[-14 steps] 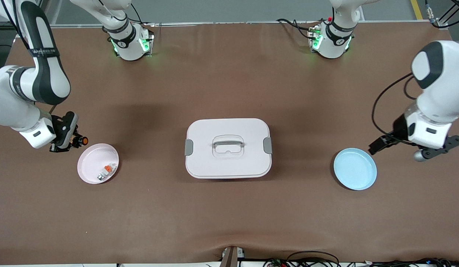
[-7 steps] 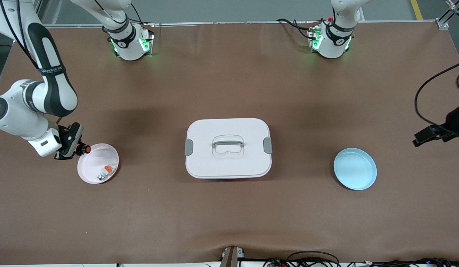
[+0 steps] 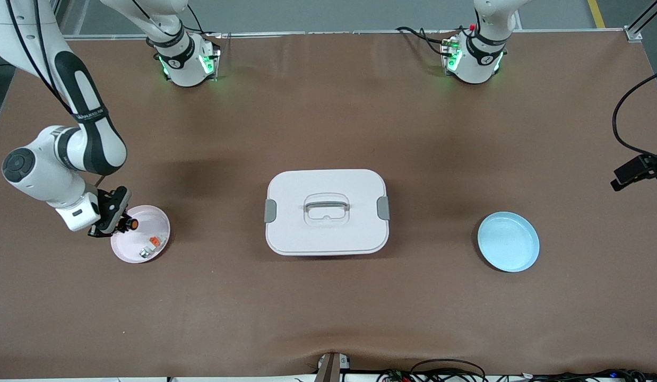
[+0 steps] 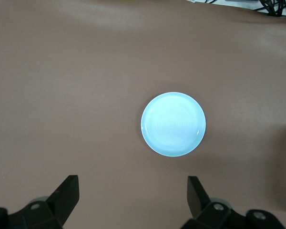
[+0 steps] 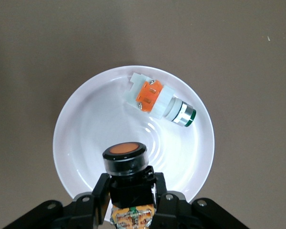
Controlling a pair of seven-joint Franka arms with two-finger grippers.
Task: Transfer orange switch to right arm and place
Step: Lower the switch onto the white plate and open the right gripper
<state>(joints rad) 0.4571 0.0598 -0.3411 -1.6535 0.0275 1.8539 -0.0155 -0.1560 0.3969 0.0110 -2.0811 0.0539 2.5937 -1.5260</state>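
My right gripper (image 3: pixel 118 222) is shut on the orange switch (image 3: pixel 131 224), a small black cylinder with a round orange face. It holds it over the edge of the pink plate (image 3: pixel 144 216) at the right arm's end of the table. In the right wrist view the switch (image 5: pixel 125 157) stands between the fingers (image 5: pixel 97 193), over the plate's rim (image 5: pixel 81 112). My left gripper (image 4: pixel 132 191) is open and empty above bare table beside the blue plate (image 4: pixel 173 124). In the front view only a black part of that arm (image 3: pixel 639 170) shows at the edge.
A white-grey block with an orange tab (image 3: pixel 150 245) lies in the pink plate, and also shows in the right wrist view (image 5: pixel 157 99). A white lidded box (image 3: pixel 326 233) stands at the table's middle. The blue plate (image 3: pixel 508 241) lies toward the left arm's end.
My right gripper has come down and over the pink plate's edge with the switch in it. The left arm has drawn away toward its end of the table, mostly out of the front view.
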